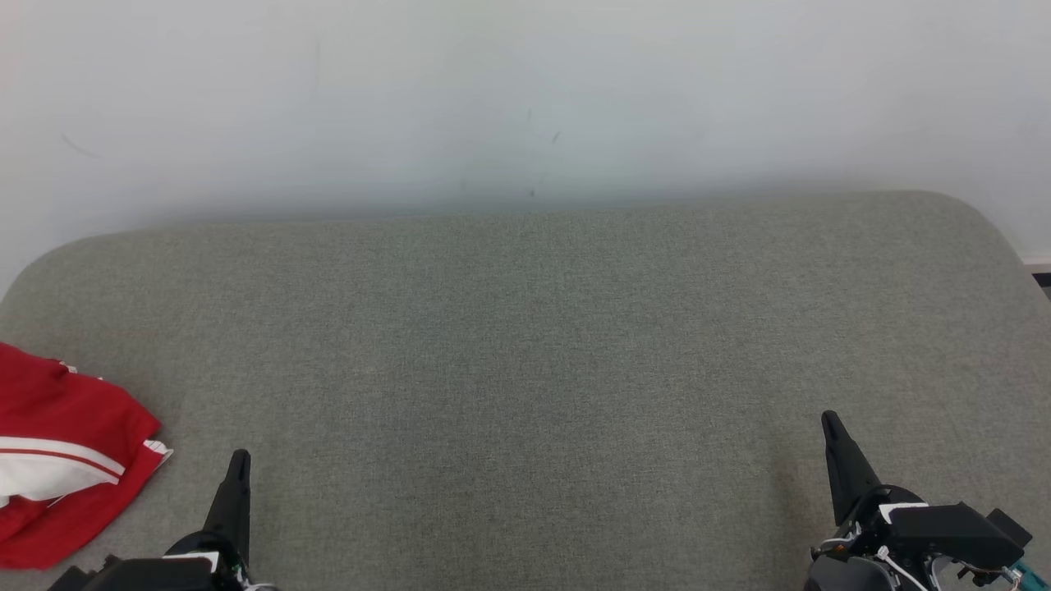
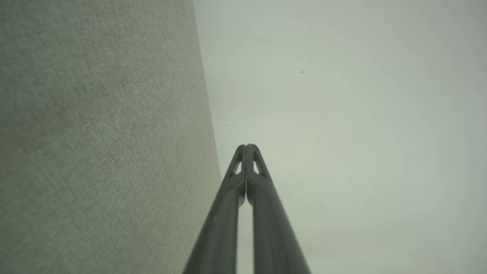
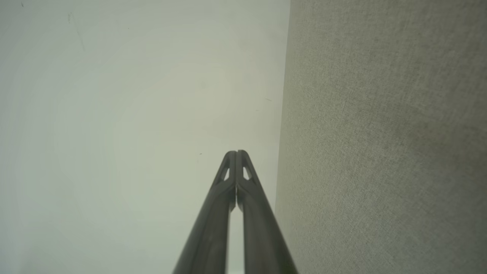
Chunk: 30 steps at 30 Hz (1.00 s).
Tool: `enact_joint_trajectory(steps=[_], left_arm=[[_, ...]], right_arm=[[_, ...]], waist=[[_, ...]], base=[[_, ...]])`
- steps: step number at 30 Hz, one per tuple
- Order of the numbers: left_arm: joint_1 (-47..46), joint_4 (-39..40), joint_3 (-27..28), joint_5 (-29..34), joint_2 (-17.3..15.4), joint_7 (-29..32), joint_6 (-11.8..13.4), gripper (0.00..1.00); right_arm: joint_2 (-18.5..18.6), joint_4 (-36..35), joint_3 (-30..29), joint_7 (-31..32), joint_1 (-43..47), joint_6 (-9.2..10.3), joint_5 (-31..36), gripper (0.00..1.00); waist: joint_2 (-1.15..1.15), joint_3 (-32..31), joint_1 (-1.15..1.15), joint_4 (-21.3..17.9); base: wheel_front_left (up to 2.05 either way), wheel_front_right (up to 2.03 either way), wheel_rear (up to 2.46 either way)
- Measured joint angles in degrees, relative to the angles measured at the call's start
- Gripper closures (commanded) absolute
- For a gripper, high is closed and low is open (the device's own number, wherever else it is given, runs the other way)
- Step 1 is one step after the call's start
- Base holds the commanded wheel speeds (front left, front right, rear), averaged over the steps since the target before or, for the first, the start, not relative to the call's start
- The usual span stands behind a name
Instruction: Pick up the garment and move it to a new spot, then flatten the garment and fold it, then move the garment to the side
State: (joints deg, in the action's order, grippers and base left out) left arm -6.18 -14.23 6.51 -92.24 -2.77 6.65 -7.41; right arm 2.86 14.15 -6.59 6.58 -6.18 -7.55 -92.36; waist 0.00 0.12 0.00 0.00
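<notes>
A red garment (image 1: 66,460) with white stripes lies bunched at the left edge of the grey fabric surface (image 1: 525,353), partly cut off by the head view's border. My left gripper (image 1: 239,456) stands at the lower left, just right of the garment and apart from it, its fingers pressed together with nothing between them. In the left wrist view the left gripper (image 2: 246,146) is shut and points at the pale wall. My right gripper (image 1: 829,417) is at the lower right, far from the garment. The right wrist view shows the right gripper (image 3: 236,152) shut and empty.
The grey fabric surface has rounded far corners and ends at a pale wall (image 1: 525,98) behind it. Its far edge runs along the wall (image 2: 342,114) in the left wrist view and along the wall (image 3: 133,114) in the right wrist view.
</notes>
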Motion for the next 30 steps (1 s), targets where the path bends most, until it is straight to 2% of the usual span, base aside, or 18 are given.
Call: enact_joint_trajectory(steps=[17,18,24,30], left_arm=[[0.00,0.00,0.00,0.00,0.00,0.00,0.00,1.00],[0.13,-0.26,-0.03,0.01,0.05,-0.01,0.01,0.00],[2.63,-2.82,-0.40,0.03,0.62,-0.10,0.09,0.00],[2.79,-2.75,-0.85,1.56,0.51,-1.62,0.10,0.00]], right_arm=[[0.00,0.00,0.00,0.00,0.00,0.00,0.00,1.00],[-0.02,0.30,0.01,-0.02,0.29,-0.01,0.00,0.00],[-0.25,3.02,0.10,-0.12,2.83,0.00,0.01,0.00],[-0.04,2.10,1.16,-1.38,3.09,0.00,0.81,0.00]], waist=[[0.00,0.00,0.00,0.00],[0.00,0.00,0.00,0.00],[0.00,0.03,0.00,0.00],[0.00,0.08,0.00,0.01]], base=[[0.00,0.00,0.00],[0.00,0.00,0.00],[0.00,0.00,0.00],[0.00,0.00,0.00]])
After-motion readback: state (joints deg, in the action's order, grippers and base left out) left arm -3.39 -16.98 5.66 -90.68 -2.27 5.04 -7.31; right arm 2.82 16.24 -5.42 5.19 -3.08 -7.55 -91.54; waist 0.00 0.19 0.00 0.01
